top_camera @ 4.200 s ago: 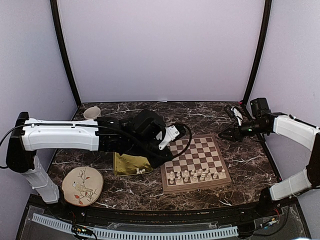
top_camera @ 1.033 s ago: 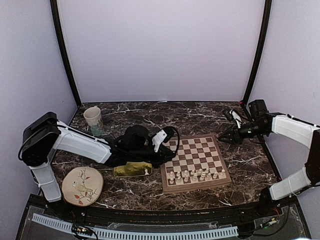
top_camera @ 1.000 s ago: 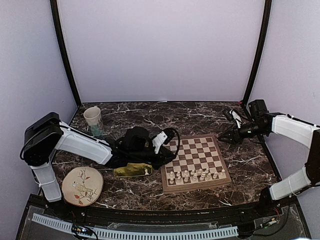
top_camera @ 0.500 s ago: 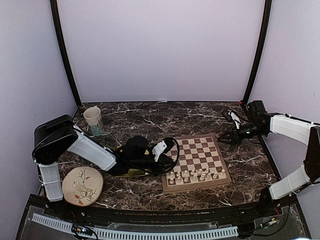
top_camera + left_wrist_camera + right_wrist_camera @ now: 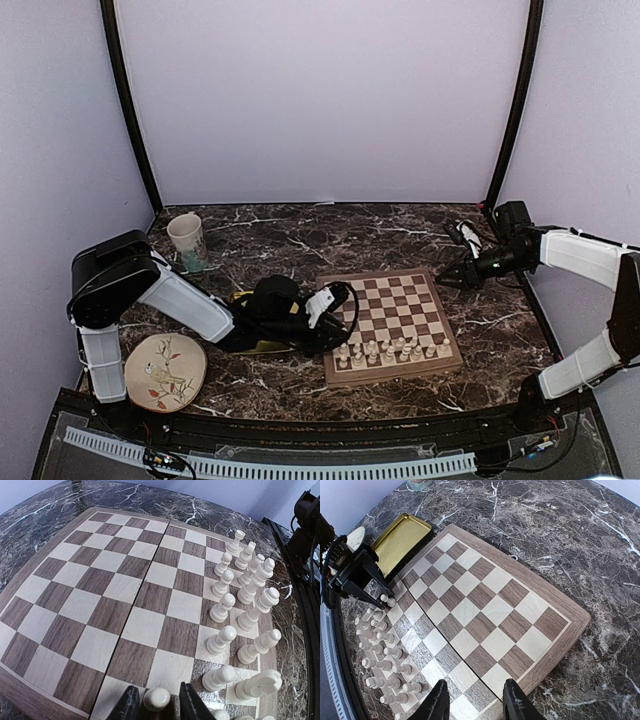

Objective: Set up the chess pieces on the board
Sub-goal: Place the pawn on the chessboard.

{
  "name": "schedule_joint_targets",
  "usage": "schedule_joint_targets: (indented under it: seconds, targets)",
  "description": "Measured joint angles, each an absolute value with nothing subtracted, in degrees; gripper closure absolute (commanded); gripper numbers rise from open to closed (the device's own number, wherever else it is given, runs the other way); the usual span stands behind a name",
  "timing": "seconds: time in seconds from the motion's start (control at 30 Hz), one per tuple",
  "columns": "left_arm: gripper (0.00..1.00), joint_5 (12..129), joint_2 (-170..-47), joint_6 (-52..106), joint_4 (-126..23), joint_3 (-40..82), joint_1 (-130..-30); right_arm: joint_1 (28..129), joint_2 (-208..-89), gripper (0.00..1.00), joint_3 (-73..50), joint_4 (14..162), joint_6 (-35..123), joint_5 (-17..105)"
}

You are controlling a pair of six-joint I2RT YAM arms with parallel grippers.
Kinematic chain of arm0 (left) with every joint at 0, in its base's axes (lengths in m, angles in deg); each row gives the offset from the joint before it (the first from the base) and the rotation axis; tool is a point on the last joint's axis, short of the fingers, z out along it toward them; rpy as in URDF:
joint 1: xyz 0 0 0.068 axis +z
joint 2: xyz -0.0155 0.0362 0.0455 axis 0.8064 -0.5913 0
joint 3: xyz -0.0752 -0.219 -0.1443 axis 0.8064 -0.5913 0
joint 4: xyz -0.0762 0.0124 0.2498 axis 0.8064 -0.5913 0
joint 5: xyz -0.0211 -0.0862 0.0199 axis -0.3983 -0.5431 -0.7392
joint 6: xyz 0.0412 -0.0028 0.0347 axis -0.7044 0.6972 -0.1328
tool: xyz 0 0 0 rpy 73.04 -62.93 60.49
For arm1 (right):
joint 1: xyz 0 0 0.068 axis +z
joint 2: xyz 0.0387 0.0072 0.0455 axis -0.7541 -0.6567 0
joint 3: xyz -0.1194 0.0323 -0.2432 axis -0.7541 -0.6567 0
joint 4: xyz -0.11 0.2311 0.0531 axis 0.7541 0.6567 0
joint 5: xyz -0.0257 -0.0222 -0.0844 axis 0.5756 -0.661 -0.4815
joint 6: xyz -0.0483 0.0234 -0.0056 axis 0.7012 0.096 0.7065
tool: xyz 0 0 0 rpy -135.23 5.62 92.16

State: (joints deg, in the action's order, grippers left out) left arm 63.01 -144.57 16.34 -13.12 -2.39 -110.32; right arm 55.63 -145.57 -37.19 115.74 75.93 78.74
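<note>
The wooden board point(image 5: 400, 300) lies right of centre. It also shows in the left wrist view point(image 5: 100, 580) and the right wrist view point(image 5: 485, 595). Several cream-white chess pieces point(image 5: 390, 350) stand in two rows along its near edge point(image 5: 240, 590) point(image 5: 380, 645). My left gripper point(image 5: 338, 338) is low over the board's near-left corner, partly open around a white pawn point(image 5: 156, 698) that sits between its black fingers point(image 5: 130, 705). My right gripper point(image 5: 445, 278) is open and empty above the board's far right edge, its fingers point(image 5: 440, 700) partly spread.
A gold tray point(image 5: 402, 537) lies left of the board, mostly hidden under my left arm in the top view point(image 5: 262, 347). A round bird plate point(image 5: 165, 370) is at the near left. A cup point(image 5: 186, 240) stands at the back left.
My left arm has come down to the board's near-left corner. The right arm has hardly moved.
</note>
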Motion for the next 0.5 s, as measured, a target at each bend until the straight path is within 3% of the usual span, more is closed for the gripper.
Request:
schedule_joint_targets:
  seconds: [0.3, 0.5]
  targets:
    - [0.62, 65.7, -136.8, 15.0, -21.8, -1.5, -110.3, 56.7, -146.3, 0.63, -33.6, 119.5, 78.5, 78.2]
    - [0.56, 69.6, -130.2, 13.5, -34.4, 5.0, -110.3, 62.8, -148.9, 0.62, -28.0, 123.3, 81.4, 75.0]
